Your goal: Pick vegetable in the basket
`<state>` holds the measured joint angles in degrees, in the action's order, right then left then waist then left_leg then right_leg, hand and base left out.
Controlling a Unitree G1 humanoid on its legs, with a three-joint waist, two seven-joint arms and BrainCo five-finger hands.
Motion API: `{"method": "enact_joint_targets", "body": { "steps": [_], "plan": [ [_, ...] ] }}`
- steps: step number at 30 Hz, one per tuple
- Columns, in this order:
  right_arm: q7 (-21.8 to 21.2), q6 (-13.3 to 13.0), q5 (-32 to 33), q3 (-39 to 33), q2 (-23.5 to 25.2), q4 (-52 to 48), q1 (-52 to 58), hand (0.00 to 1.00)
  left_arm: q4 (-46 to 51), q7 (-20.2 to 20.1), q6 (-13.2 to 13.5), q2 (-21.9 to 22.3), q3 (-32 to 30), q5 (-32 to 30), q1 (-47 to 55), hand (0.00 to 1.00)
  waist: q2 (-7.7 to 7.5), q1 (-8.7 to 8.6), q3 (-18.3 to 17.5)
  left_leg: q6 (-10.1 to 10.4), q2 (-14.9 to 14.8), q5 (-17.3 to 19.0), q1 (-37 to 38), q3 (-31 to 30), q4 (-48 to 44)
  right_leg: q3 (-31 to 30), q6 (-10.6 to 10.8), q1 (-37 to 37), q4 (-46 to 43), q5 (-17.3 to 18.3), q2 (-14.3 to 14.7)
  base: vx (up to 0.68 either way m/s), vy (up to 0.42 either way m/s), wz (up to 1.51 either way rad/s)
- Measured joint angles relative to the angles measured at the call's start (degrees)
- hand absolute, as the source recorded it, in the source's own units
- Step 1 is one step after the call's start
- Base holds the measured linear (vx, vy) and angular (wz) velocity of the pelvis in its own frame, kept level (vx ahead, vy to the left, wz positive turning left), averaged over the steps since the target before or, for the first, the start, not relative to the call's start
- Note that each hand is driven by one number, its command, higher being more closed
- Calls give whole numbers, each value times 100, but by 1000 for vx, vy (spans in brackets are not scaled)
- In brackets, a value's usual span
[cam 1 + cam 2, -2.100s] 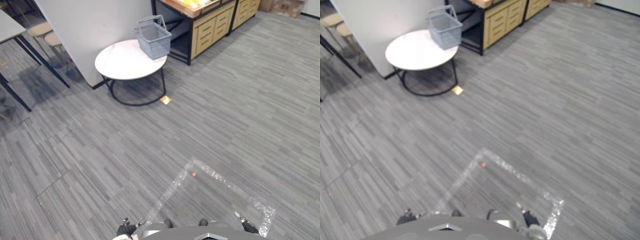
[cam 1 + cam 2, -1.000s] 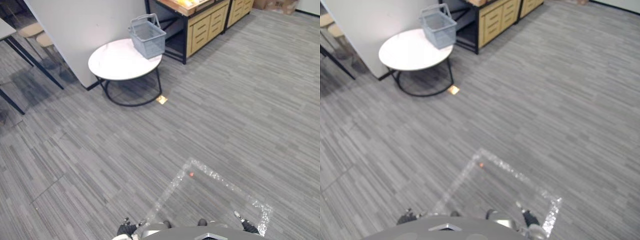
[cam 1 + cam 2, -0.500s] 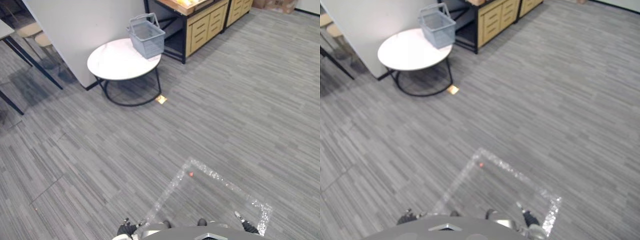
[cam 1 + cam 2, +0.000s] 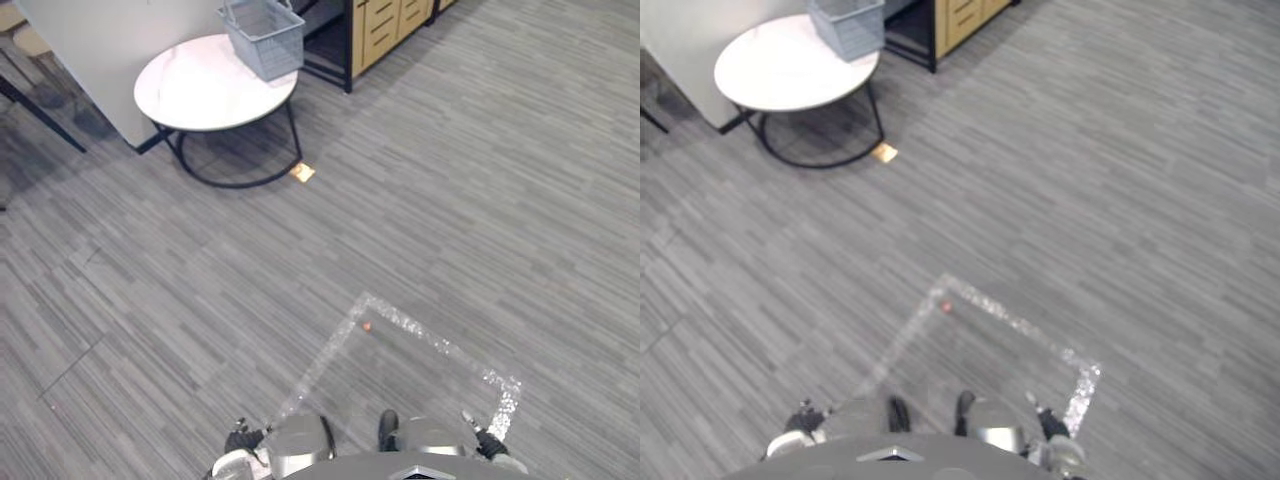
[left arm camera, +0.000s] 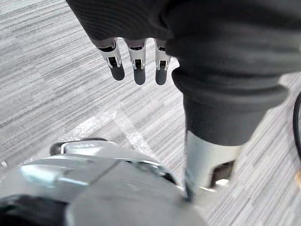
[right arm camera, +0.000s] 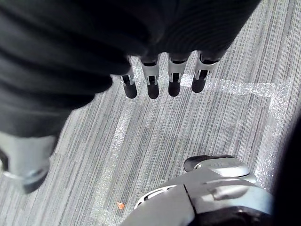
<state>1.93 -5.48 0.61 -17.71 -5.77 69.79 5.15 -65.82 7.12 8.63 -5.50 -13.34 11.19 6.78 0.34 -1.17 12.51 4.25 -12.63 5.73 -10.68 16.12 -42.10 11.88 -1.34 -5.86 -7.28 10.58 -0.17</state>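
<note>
A grey wire basket (image 4: 262, 35) with a raised handle stands on the far edge of a round white table (image 4: 200, 88) on a black frame, far ahead and to my left. I cannot see into it, and I make out no vegetable. My left hand (image 5: 136, 70) hangs at my side over the carpet, fingers straight down, holding nothing. My right hand (image 6: 160, 82) hangs the same way on the other side, open and empty. Both hands are far from the table.
Grey striped carpet lies between me and the table. A taped square outline (image 4: 415, 335) with a small orange dot (image 4: 367, 326) marks the floor before me. A wooden drawer cabinet (image 4: 385, 25) stands right of the table, a white wall panel (image 4: 100, 35) behind it. A tan tag (image 4: 301, 173) lies by the table's frame.
The whole picture has shifted: the camera has moved, so the table and basket now sit higher and further left. Both hands still hang at my sides.
</note>
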Motion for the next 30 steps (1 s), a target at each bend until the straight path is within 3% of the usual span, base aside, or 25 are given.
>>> {"method": "enact_joint_targets", "body": {
  "steps": [2,4,5,7,8,9,10,12,13,14,15,16,19,20,22,23,24,26,28,30],
  "plan": [
    [10,0,-2,91,-93,26,-8,0,18,-4,0,58,-39,43,20,0,-18,30,70,-1,-60,-647,-461,-147,-931,6,-21,-249,1,120,-86,107,-4,12],
    [23,2,-3,139,-125,27,-147,0,11,-6,-5,87,-40,155,27,0,-12,42,73,14,42,-307,-742,-278,-862,-32,-23,-277,6,152,-173,135,11,-2],
    [24,0,-4,174,-125,22,-235,0,-11,-8,-7,88,-38,161,36,0,-19,69,78,34,114,-180,-856,-280,-548,-82,-26,-273,43,150,-228,147,29,-20],
    [20,-1,-12,310,-142,10,-400,0,-23,-32,-14,101,-7,165,71,0,-17,169,81,89,261,-187,-897,-296,1121,-163,85,-377,211,156,-314,243,68,-18],
    [20,-1,-11,357,-140,-8,-424,0,-24,-46,-14,103,1,166,104,0,-13,171,79,98,305,-275,-885,-332,1661,-163,170,-403,247,157,-322,327,121,-13],
    [24,-20,-10,485,-170,-78,-483,0,-26,-92,-17,120,20,163,177,0,32,201,79,202,359,-605,-779,-470,3139,-185,297,-497,352,214,-306,333,164,-19],
    [23,-31,-9,504,-211,-119,-504,0,-30,-116,-28,137,23,163,205,0,69,227,85,213,339,-697,-745,-510,3580,-236,352,-550,395,248,-285,362,194,-35],
    [25,-86,-9,618,-253,-164,-515,0,-119,-135,-50,205,52,155,210,0,211,311,102,214,241,-737,-836,-637,3961,-320,554,-790,490,374,-252,447,308,-29],
    [22,-90,-10,679,-275,-163,-529,0,-199,-172,-56,223,60,144,234,0,246,325,87,117,226,-1067,-902,-582,3774,-407,768,-1022,544,581,-343,485,376,-20],
    [13,-97,-11,690,-265,-162,-548,0,-205,-193,-59,174,55,139,269,0,204,341,52,74,302,-1302,-911,-536,3556,-440,821,-1068,531,670,-485,492,373,-38],
    [-7,-102,-16,697,-139,-131,-587,0,-212,-223,-58,98,56,105,262,0,-18,405,-52,1,509,-1341,-1057,-440,3214,-567,865,-1021,440,705,-756,475,306,-30],
    [-35,-117,-44,693,-4,-145,-635,0,-195,-242,-44,8,54,84,204,0,-159,433,-132,-195,711,-1144,-1148,-323,3149,-682,906,-723,78,615,-1017,591,358,-23],
    [-135,-103,-63,606,45,-121,-626,0,-200,-255,-53,-45,5,-32,132,0,-243,440,-159,-577,1021,-795,-959,-129,2977,-1103,923,-327,-920,212,-1343,524,308,-1],
    [-171,-96,-66,431,46,-76,-560,0,-202,-269,-85,-77,-33,-115,153,0,-258,424,-148,-636,1187,-504,-517,-75,2993,-1235,934,15,-2165,-380,-1499,533,285,-10],
    [-172,-113,-69,352,37,-154,-513,0,-190,-296,-159,-93,94,-134,219,0,-262,333,-168,-727,1242,-183,89,8,3116,-1219,1021,576,-3695,-1570,-1636,651,331,-10],
    [-186,-127,-72,384,41,-198,-510,0,-166,-303,-167,-159,231,-142,200,0,-266,276,-179,-773,1289,-61,406,16,3193,-1121,1022,1016,-4605,-1535,-1700,376,172,-5],
    [-187,-133,-73,377,41,-205,-510,0,-133,-301,-169,-184,283,-143,178,0,-313,277,-186,-782,1322,-32,615,17,3285,-1019,961,1196,-4939,-1438,-1711,478,162,-3],
    [-178,-144,-71,234,4,-205,-452,0,-29,-291,-167,-208,441,-142,19,0,-244,237,-138,-796,1343,69,1402,-74,3707,-357,792,1627,-5323,-664,-1656,492,112,6],
    [-167,-145,-66,200,2,-225,-405,0,28,-275,-161,-194,441,-140,-106,0,-223,140,-125,-809,1330,142,1745,-148,3852,118,625,1832,-5006,-231,-1628,309,3,24],
    [-170,-119,-62,177,5,-241,-356,0,82,-227,-153,-138,398,-129,-275,0,-169,-42,-103,-754,1230,295,2031,-252,3908,614,485,2100,-3740,-71,-1462,366,-95,35]
  ]
}}
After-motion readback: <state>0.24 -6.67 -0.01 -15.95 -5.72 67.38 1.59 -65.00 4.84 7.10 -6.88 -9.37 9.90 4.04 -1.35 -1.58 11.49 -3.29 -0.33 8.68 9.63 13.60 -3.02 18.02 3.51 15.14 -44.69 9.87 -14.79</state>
